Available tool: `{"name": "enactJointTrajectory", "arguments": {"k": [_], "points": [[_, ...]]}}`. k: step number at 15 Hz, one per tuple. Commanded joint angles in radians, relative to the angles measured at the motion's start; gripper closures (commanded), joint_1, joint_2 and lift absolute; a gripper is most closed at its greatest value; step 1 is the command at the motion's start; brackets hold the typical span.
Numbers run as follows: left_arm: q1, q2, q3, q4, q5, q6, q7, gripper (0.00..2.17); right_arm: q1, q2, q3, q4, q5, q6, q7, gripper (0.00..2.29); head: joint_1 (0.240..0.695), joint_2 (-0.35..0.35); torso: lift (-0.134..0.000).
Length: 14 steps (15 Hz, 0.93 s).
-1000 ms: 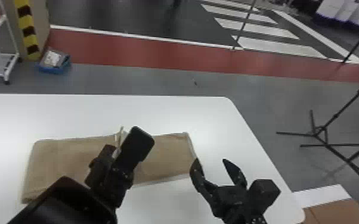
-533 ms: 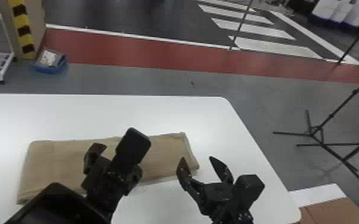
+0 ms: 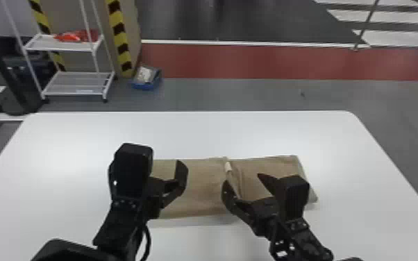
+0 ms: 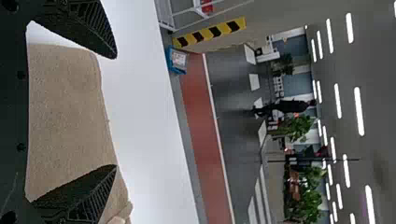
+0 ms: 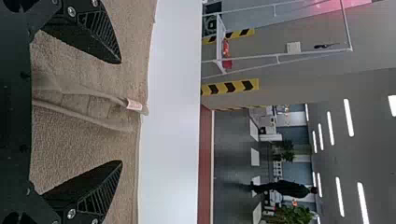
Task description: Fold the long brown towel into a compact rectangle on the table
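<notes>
The brown towel [image 3: 198, 187] lies flat and elongated across the table, with a raised crease and a small pale tag right of its middle. Above its left part is my left gripper [image 3: 147, 165], open; the arm hides the towel's left end. My right gripper [image 3: 242, 179] is open over the crease. In the left wrist view, the towel [image 4: 65, 116] spreads beneath the left gripper [image 4: 115, 112], nothing between its fingers. In the right wrist view, the right gripper [image 5: 121, 112] has its fingers on either side of the crease [image 5: 88, 95] and tag [image 5: 134, 104], apart from them.
The white table [image 3: 253, 132] extends beyond the towel on its far and right sides. Past the far edge stand a white wire shelf [image 3: 76, 83] and a blue bin [image 3: 147, 80] on the floor.
The head view has swung left. Both grippers have shifted left relative to the towel, the right one from its right end to the crease. The right one was open before too; the left one was mostly closed.
</notes>
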Motion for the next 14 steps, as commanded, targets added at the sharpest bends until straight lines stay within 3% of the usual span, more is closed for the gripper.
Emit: {"name": "enactJointTrajectory", "arguments": {"k": [1, 2, 7, 14], "points": [[0.029, -0.004, 0.110, 0.054, 0.141, -0.185, 0.001, 0.04, -0.017, 0.003, 0.015, 0.014, 0.012, 0.041, -0.001, 0.13, 0.695, 0.020, -0.115], [0.030, -0.004, 0.155, 0.087, 0.187, -0.231, -0.002, 0.04, -0.019, 0.003, 0.015, 0.014, 0.017, 0.059, -0.001, 0.13, 0.695, 0.037, -0.115], [0.055, -0.004, 0.276, 0.191, 0.290, -0.415, -0.041, 0.07, -0.056, 0.003, 0.012, 0.040, 0.042, 0.123, -0.001, 0.13, 0.695, 0.119, -0.115], [0.045, -0.004, 0.298, 0.237, 0.321, -0.446, -0.076, 0.08, -0.090, 0.006, 0.024, 0.076, 0.062, 0.163, -0.001, 0.22, 0.695, 0.152, -0.115]]}}
